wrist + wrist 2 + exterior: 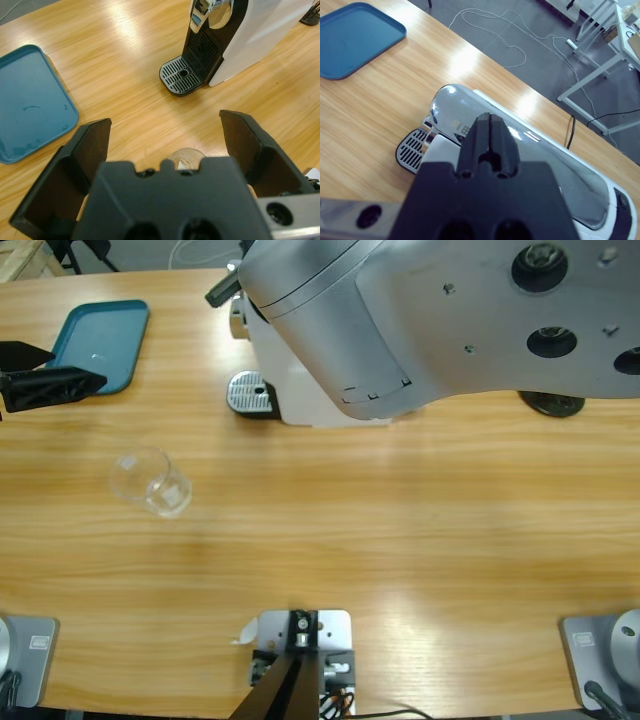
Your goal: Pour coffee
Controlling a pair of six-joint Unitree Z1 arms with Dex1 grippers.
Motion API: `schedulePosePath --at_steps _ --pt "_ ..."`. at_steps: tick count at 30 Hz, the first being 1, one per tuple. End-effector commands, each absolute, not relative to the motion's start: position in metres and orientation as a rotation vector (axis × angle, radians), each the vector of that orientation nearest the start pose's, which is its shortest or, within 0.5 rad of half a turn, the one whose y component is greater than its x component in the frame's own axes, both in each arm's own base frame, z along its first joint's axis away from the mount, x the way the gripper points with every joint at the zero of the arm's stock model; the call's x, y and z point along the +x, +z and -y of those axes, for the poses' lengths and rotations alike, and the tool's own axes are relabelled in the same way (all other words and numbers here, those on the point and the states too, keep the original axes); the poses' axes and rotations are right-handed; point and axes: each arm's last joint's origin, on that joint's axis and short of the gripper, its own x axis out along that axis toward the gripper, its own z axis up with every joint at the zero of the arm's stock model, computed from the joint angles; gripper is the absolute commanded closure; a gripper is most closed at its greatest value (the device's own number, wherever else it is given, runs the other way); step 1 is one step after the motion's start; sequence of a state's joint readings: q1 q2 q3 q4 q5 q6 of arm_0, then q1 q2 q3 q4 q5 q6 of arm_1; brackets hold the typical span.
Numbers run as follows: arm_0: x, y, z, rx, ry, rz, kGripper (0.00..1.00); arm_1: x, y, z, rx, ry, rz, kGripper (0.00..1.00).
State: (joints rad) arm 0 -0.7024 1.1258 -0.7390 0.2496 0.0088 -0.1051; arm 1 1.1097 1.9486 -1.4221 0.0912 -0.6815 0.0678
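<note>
A clear, empty glass stands on the wooden table, left of middle; no coffee is in view. My left gripper reaches in from the left edge, open, behind and apart from the glass. In the left wrist view only the rim of the glass peeks above the gripper's body, with the open left gripper facing the coffee machine and its round drip tray. My right gripper is shut on nothing and hovers over the coffee machine's shiny rounded top.
A teal tray lies at the table's far left corner, just beyond the left gripper. A large silver arm elbow covers most of the white coffee machine in the high view. Cables and white frames lie on the floor past the table.
</note>
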Motion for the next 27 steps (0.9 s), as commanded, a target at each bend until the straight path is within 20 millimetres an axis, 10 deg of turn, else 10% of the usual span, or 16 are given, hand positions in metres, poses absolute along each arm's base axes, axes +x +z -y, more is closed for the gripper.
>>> schedulePosePath --at_steps 1,10,11,13,16,27 --pt "0.128 0.305 0.109 0.135 -0.644 -0.694 0.069 0.216 0.246 -0.367 -0.574 0.334 -0.495 1.0" --pt "0.121 0.312 0.104 0.121 -0.649 -0.657 0.014 0.182 0.39 -0.285 -0.462 0.351 -0.295 1.0" --pt "0.121 0.312 0.103 0.12 -0.649 -0.654 0.013 0.176 0.398 -0.273 -0.46 0.388 -0.313 0.923" --pt "0.12 0.314 0.103 0.116 -0.654 -0.648 0.009 0.166 0.41 -0.245 -0.443 0.486 -0.375 0.446" --pt "0.117 0.314 0.101 0.101 -0.66 -0.651 0.004 0.154 0.413 -0.206 -0.415 0.548 -0.465 0.026" --pt "0.098 0.306 0.099 0.019 -0.755 -0.817 0.004 0.11 0.36 -0.136 -0.316 0.575 -0.578 0.018"
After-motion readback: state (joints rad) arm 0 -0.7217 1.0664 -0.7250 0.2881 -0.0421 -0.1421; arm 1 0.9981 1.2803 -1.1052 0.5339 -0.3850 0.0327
